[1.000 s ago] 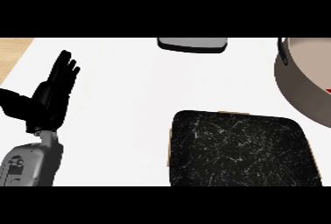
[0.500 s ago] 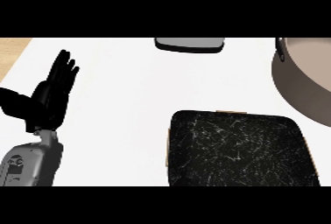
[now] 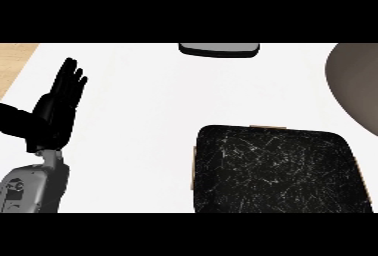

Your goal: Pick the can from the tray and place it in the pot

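Fingers (image 3: 68,82) on the left hand (image 3: 52,112) point straight up, holding nothing, resting by the table's (image 3: 140,125) left side. Next comes the black tray (image 3: 277,170), but no can shows on it. The pot (image 3: 358,85) peeks in far right. Best find the can first, then reach slowly.

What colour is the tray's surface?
Black with fine white scratch-like flecks, on the tray, head view.

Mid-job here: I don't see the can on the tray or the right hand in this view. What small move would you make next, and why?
Probably tilt the head view to bring the can and the right hand into sight before reaching. The black tray shows no can on its visible surface, the pot is cut off at the right edge, and only the left hand shows, open and resting at the left.
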{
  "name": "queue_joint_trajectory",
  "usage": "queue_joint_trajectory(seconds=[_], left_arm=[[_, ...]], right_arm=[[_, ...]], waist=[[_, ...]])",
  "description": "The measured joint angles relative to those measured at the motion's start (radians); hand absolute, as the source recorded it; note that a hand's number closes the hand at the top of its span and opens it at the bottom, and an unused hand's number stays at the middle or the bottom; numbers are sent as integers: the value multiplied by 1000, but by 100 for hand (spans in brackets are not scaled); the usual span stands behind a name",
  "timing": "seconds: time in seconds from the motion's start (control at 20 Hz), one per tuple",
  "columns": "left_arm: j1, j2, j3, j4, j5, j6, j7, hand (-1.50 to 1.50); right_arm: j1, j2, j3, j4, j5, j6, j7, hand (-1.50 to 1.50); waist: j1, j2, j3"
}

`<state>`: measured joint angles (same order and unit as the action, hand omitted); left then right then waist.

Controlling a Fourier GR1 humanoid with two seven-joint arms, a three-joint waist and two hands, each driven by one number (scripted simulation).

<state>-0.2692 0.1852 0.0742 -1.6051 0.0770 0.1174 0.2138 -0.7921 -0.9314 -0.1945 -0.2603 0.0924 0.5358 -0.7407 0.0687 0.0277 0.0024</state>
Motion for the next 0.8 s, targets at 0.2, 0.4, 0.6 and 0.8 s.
queue_joint_trajectory(seconds=[0.2, 0.4, 0.6, 0.8], left_arm=[[2, 0, 5, -5, 2, 2, -1, 0], [0, 6, 8, -10, 3, 1, 4, 0], [2, -2, 3, -8, 0, 4, -1, 0], [1, -3, 5, -7, 4, 2, -2, 0]], right_arm=[[-1, -27, -27, 16, -39, 49, 43, -150], [1, -51, -42, 14, -65, 86, 79, -150], [5, -66, -49, 3, -83, 107, 103, -150], [14, -77, -51, -11, -96, 119, 123, -150]], waist=[[5, 8, 8], [7, 12, 12], [5, 15, 14], [8, 18, 16]])
